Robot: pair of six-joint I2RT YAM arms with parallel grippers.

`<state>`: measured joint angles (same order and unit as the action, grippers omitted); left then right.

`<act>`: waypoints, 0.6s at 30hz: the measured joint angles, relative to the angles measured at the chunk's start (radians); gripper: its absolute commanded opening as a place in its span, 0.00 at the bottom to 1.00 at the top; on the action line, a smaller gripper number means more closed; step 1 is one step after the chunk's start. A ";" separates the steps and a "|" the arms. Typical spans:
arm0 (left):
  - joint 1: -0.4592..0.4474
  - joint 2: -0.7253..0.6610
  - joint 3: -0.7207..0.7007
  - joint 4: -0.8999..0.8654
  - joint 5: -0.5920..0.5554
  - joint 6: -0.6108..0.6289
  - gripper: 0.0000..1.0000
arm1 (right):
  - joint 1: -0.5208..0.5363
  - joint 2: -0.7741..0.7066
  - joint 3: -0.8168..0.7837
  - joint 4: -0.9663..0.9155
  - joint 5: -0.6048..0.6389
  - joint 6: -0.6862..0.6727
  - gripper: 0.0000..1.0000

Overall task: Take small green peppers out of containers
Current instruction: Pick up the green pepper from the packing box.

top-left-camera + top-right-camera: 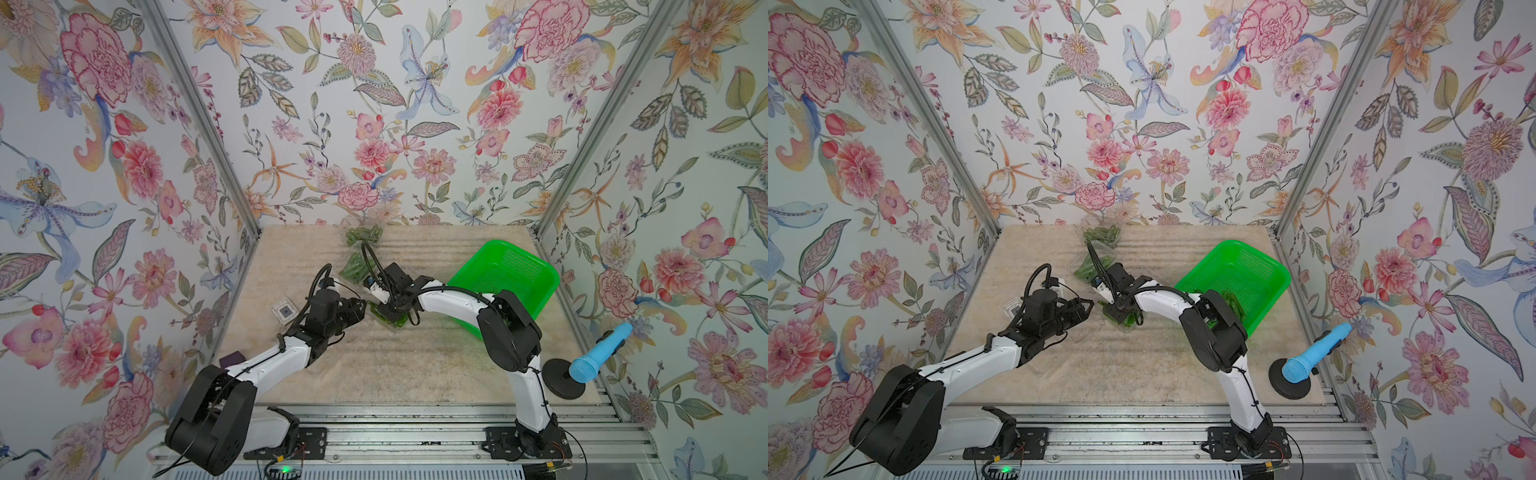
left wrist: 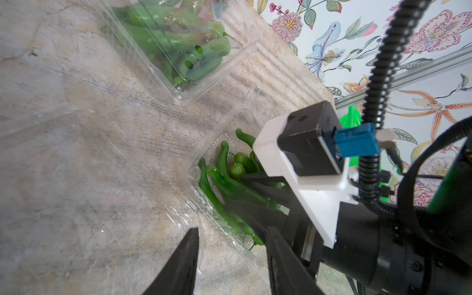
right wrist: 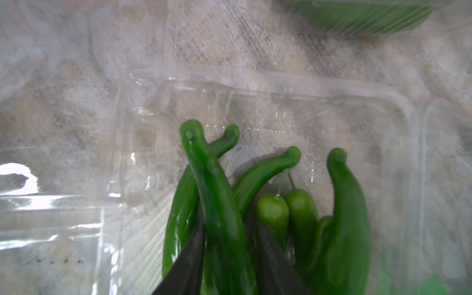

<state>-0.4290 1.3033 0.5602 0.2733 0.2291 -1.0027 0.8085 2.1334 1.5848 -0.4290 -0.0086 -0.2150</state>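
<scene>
At nine o'clock of the green basket point(image 1: 503, 270), one green pepper point(image 3: 219, 199) is being straddled by the half-open jaws of the right end effector point(image 3: 229, 229), perhaps touching; a mid-body pinch is being favoured.

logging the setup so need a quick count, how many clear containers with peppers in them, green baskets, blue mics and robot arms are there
clear containers with peppers: 3
green basket: 1
blue microphone: 1
robot arms: 2
total: 7
</scene>
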 measured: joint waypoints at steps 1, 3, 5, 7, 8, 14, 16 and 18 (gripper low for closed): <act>0.000 0.000 0.000 0.000 0.000 0.000 0.46 | 0.000 0.002 0.001 -0.002 0.002 0.000 0.35; 0.002 0.000 0.000 0.000 0.000 0.000 0.46 | 0.000 0.006 0.005 -0.005 0.004 -0.006 0.26; 0.003 0.000 0.000 0.000 0.000 0.000 0.46 | 0.000 0.008 0.009 -0.006 0.011 -0.012 0.18; 0.004 0.000 0.000 0.000 0.001 0.000 0.46 | 0.000 0.009 0.013 -0.009 0.019 -0.010 0.13; 0.004 0.000 0.000 0.000 0.002 0.000 0.46 | 0.000 0.009 0.014 -0.009 0.021 -0.009 0.12; 0.004 0.000 0.000 0.000 0.002 0.000 0.45 | 0.000 -0.002 0.014 -0.013 0.034 -0.009 0.09; 0.004 0.000 0.000 0.000 0.002 0.000 0.45 | 0.000 -0.027 0.002 -0.015 0.040 -0.008 0.08; 0.004 0.000 0.000 0.000 0.002 0.000 0.45 | -0.001 -0.082 -0.023 -0.021 0.047 -0.002 0.07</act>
<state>-0.4252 1.3033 0.5602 0.2729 0.2306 -1.0027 0.8074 2.0518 1.5620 -0.4496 0.0387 -0.2169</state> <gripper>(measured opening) 0.453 0.202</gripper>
